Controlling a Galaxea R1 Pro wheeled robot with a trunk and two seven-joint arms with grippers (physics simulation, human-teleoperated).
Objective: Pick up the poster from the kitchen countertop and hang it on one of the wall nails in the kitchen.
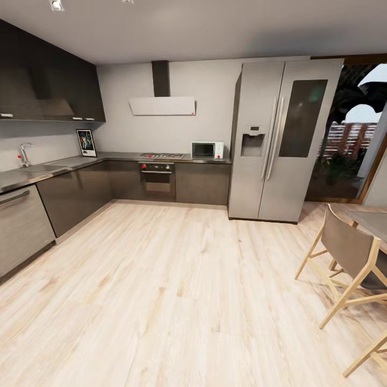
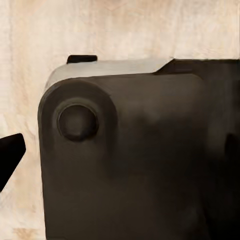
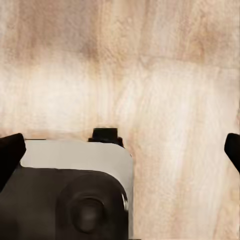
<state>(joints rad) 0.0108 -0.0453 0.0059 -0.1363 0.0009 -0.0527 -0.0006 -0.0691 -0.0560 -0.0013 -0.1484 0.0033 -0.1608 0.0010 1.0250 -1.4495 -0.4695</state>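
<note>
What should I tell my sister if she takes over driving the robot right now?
Right gripper: fingertips far apart over the wooden floor, holding nothing.
Left gripper: one fingertip shows at the wrist view's edge beside the robot's dark base; open or shut cannot be told.
The poster stands upright on the kitchen countertop, in the far corner against the wall, between the sink tap and the gas hob.
Done: nothing yet; the poster is untouched.
Left: drive across to the corner, pick up the poster, find a wall nail, hang it.
</note>
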